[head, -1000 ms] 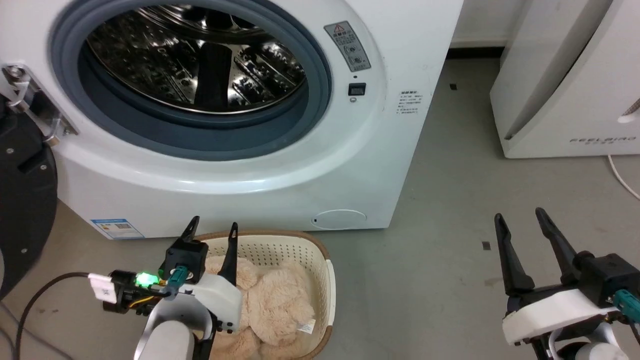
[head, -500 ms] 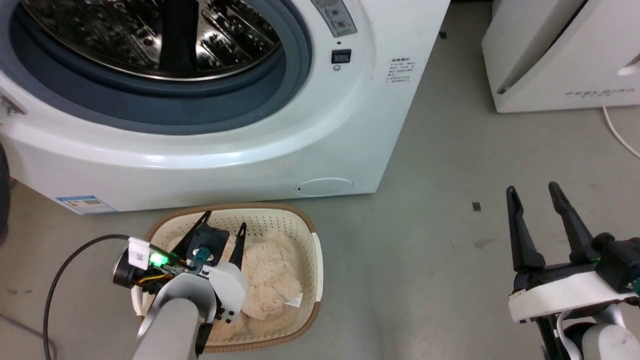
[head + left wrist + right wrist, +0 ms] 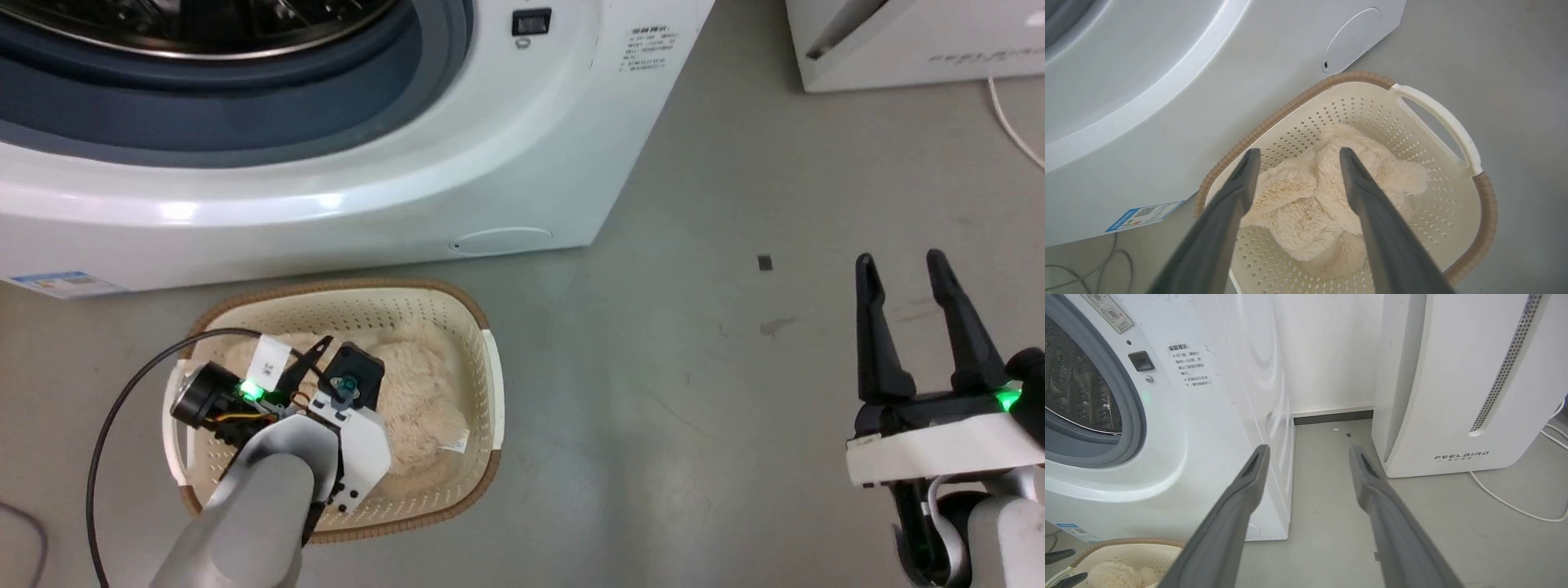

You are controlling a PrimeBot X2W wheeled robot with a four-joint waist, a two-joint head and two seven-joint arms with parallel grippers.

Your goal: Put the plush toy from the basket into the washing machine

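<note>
The fluffy beige plush toy lies in the oval cream basket, which stands on the floor right in front of the white washing machine. My left gripper points down into the basket. In the left wrist view this gripper is open, its fingers apart well above the plush toy and the basket's rim. Well to the right, my right gripper hangs open and empty over bare floor. From the right wrist, that gripper faces the gap beside the washing machine.
A white FEELBIRD appliance stands to the right of the washer, with a white cord trailing on the floor. My left arm's black cable loops beside the basket. The grey floor lies open between the basket and my right gripper.
The head camera has tilted downward, so the washer's porthole has slid up partly out of the picture. My left gripper has tipped down and lowered toward the basket, still above the plush toy.
</note>
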